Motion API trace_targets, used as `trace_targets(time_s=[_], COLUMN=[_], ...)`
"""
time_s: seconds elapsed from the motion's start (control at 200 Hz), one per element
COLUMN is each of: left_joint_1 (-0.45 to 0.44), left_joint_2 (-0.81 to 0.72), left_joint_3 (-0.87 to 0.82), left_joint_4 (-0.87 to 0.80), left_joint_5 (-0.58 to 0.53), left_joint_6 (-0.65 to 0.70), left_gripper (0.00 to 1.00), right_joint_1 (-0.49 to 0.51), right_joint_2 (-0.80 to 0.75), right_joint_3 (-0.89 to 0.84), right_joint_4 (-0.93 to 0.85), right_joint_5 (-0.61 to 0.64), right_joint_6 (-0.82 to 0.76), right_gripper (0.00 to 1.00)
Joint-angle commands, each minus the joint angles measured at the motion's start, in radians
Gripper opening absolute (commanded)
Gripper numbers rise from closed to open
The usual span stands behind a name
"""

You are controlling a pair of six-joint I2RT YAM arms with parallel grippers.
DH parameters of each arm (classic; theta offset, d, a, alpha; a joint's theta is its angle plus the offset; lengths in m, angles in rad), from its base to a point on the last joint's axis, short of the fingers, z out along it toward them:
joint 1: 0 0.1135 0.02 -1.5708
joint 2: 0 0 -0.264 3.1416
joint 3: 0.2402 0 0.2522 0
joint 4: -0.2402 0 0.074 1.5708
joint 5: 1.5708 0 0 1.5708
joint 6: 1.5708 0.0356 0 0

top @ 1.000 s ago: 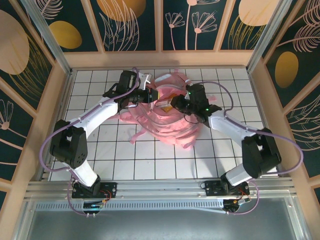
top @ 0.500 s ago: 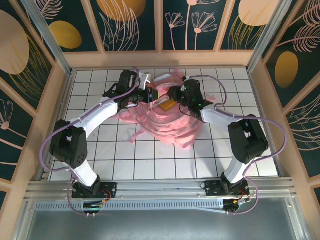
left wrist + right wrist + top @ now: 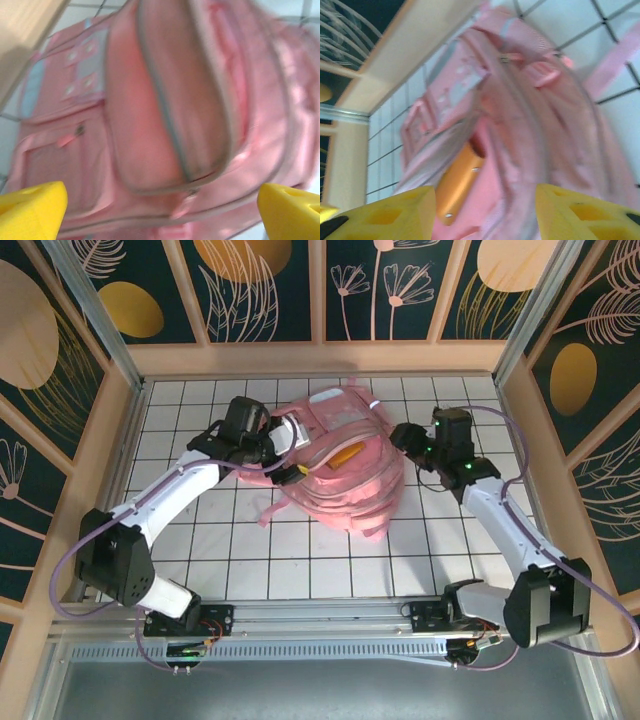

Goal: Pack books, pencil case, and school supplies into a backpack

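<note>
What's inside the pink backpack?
An orange thing peeks out through the backpack's opening. Anything deeper inside is covered by the pink fabric, so I can't tell what else is in there.

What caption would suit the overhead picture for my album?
Pink backpack on a gridded table, left end effector and right end effector open at its sides.

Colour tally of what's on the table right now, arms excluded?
Pink: 1, the backpack
Orange: 1, the orange item seen in the backpack's opening
Total: 2
</note>
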Motion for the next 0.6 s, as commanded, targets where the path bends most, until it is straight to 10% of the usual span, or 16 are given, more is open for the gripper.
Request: trace_targets(time_s=[0.0,0.15,0.27,0.596], left_joint_1=[0.106,0.116,0.095,-0.059], left_joint_2=[0.115,0.263,0.333,0.186], left_joint_3=[0.096,0.158,0.159,-0.167], left_joint_4=[0.089,0.227,0.242,0.192], left_joint_5=[-0.05,-0.204,-0.096,-0.062], left_joint_6=[0.08,0.021,-0.027,-0.154], left_gripper=[0.84,0.77,0.68,0.59], right_joint_1=[-0.009,-0.004,-0.004,-0.049], right_joint_2=[0.073,0.204,0.333,0.595], right_joint_3=[-0.024,-0.001,0.038,0.251], right_joint_4=[-0.047,0.089,0.189,0.275], right_joint_5=[-0.133,-0.141,-0.139,-0.154], right_joint_6=[0.009,0.017,0.002,-0.16], right_gripper=[0.63,0.54,0.16,0.03])
